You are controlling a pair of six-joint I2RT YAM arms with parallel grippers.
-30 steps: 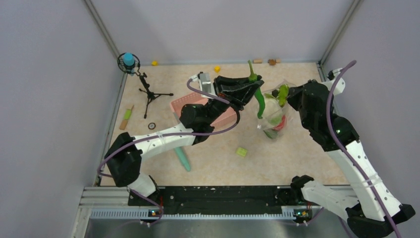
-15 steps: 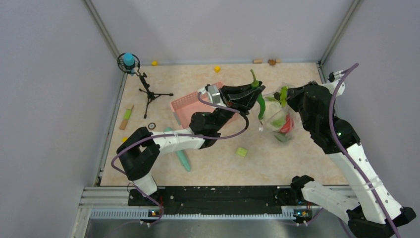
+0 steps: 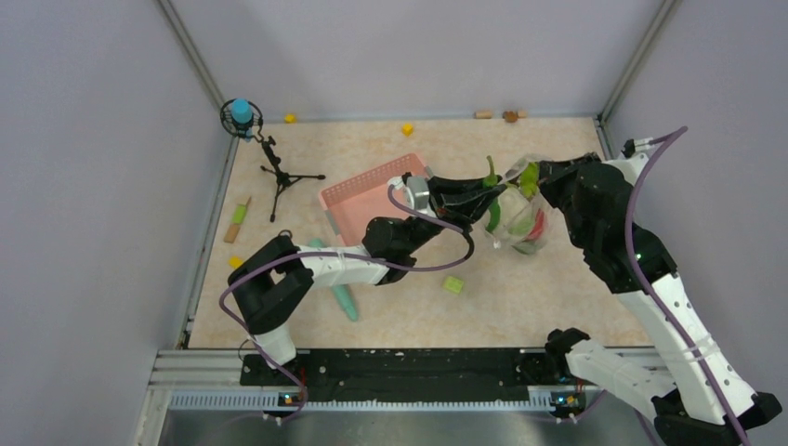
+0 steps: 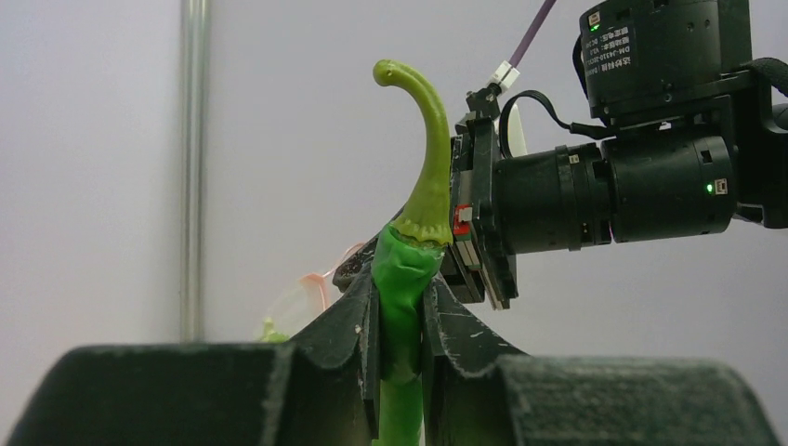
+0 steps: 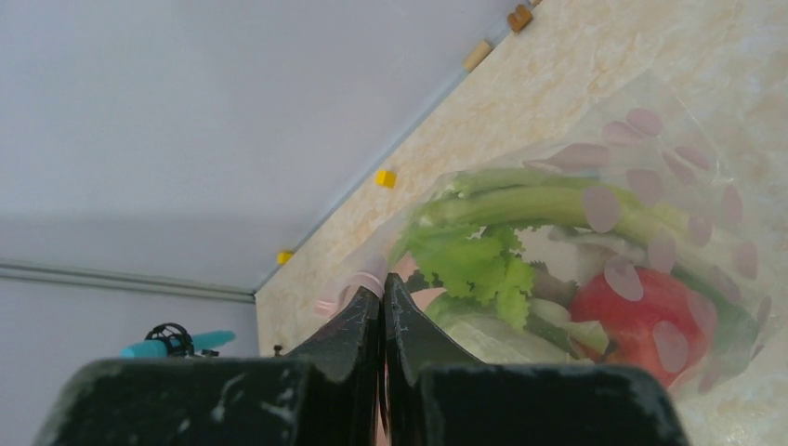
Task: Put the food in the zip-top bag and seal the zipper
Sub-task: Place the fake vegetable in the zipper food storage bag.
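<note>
Centre right: left pincer (image 3: 481, 195), clamped on a green pepper (image 4: 413, 242), meets the right pincer (image 5: 382, 302), pinched on the zip-top bag (image 3: 522, 223); the way between them is closed.
Left middle: left arm (image 3: 325, 265) slants across, pink basket (image 3: 358, 200) just behind it, teal stick (image 3: 342, 295) beneath.
Near front: bare surface (image 3: 548, 297) between the arms (a yellow-green block (image 3: 453, 285) at its left margin).
Back left: tripod (image 3: 279, 177) blocks the corner.
</note>
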